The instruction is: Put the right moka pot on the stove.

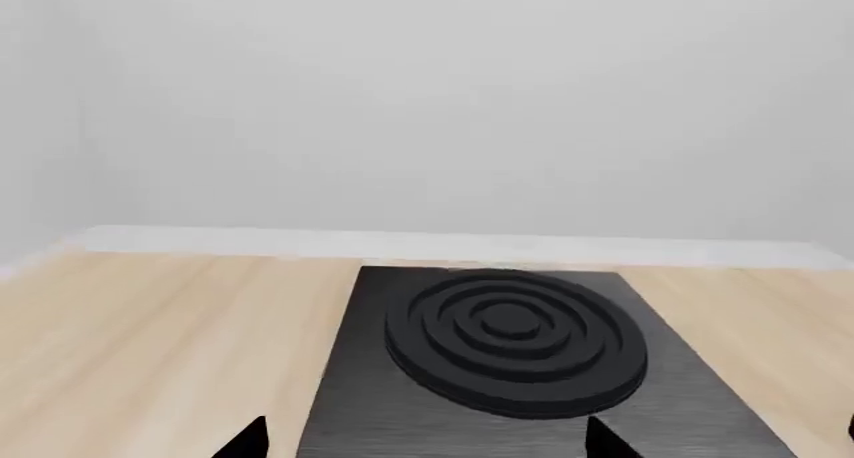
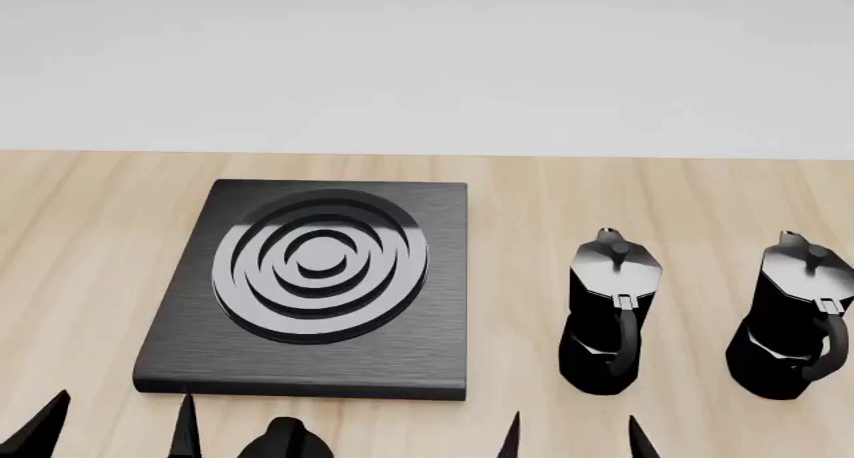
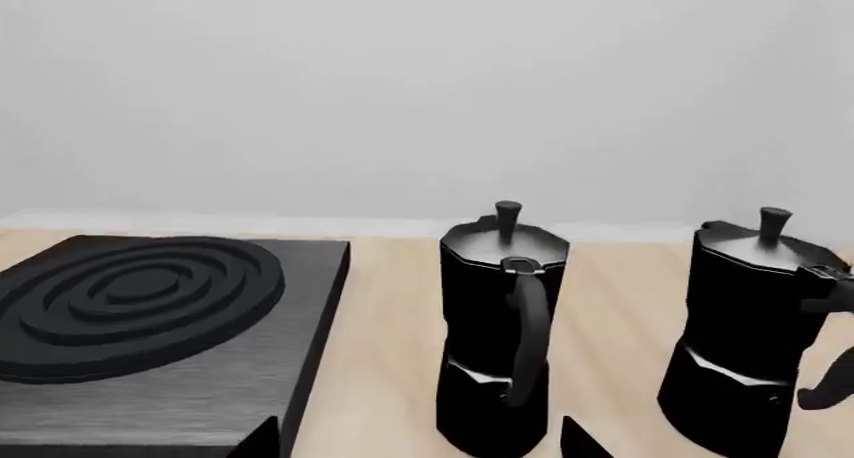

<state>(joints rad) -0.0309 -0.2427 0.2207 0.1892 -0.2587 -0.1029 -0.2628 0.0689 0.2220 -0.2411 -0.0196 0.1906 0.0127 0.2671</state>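
Observation:
The right moka pot, glossy black and faceted, stands at the table's right side, and in the right wrist view it is partly cut off at the picture's edge. An identical pot stands just left of it. The stove is a flat black slab with raised burner rings, left of both pots. My left gripper is open at the stove's near edge, holding nothing. My right gripper is open and empty, just short of the left pot.
A small round black knob shows at the near edge between my two grippers. The light wooden table ends at a pale wall behind. Bare wood lies between the stove and the pots.

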